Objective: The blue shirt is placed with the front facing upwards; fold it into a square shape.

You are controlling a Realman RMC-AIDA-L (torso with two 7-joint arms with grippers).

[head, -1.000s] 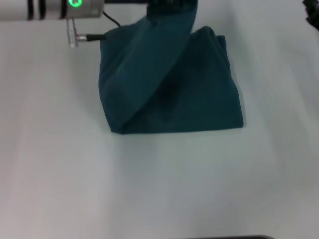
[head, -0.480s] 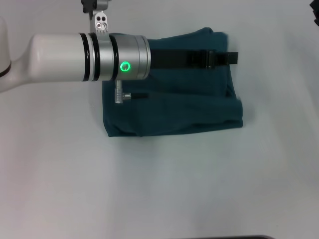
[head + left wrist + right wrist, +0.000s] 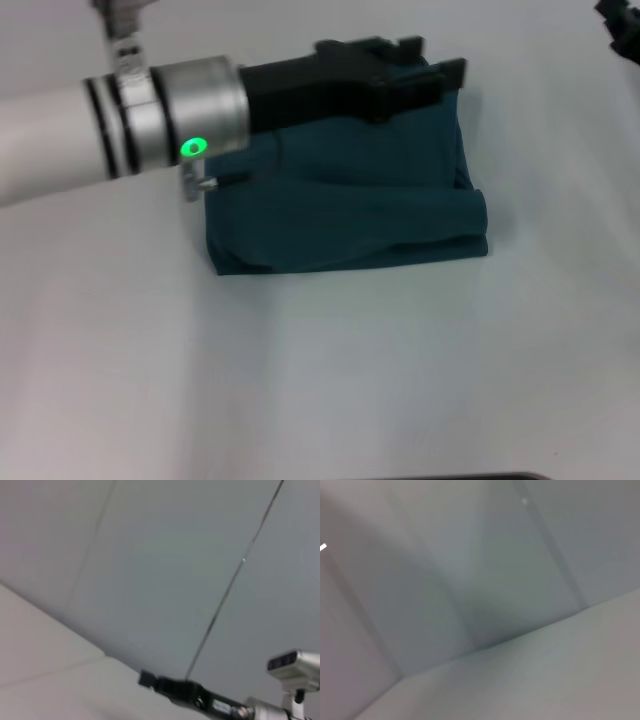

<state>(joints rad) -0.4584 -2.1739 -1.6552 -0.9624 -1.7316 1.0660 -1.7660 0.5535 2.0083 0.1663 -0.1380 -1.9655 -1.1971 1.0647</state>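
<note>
One garment lies on the white table [image 3: 330, 380]: the blue shirt [image 3: 350, 200], folded into a compact, roughly square bundle set toward the far edge of the surface and slightly right of its middle. No lettering, collar or sleeve shows from the head view; only plain teal cloth is on top. A soft ridge of cloth runs across the bundle near its near edge, and the near-right corner bulges slightly. The near-left corner sits flat against the table. The left arm [image 3: 120, 125] reaches in from the left edge, its white and silver wrist showing a lit green ring, and crosses over the far-left part of the bundle. The left gripper [image 3: 435, 60] lies along the shirt's far edge, black fingers [image 3: 440, 75] pointing toward the far-right corner of the bundle. The two fingers stand a little apart with a visible gap between them, and no cloth is seen between them; whether they touch the fabric beneath cannot be told. The right gripper [image 3: 620, 25] shows only as a dark shape at the far-right corner of the table, well apart from the shirt; the state of its jaws cannot be told. The left wrist view shows pale wall panels and that dark arm part low in the picture.
</note>
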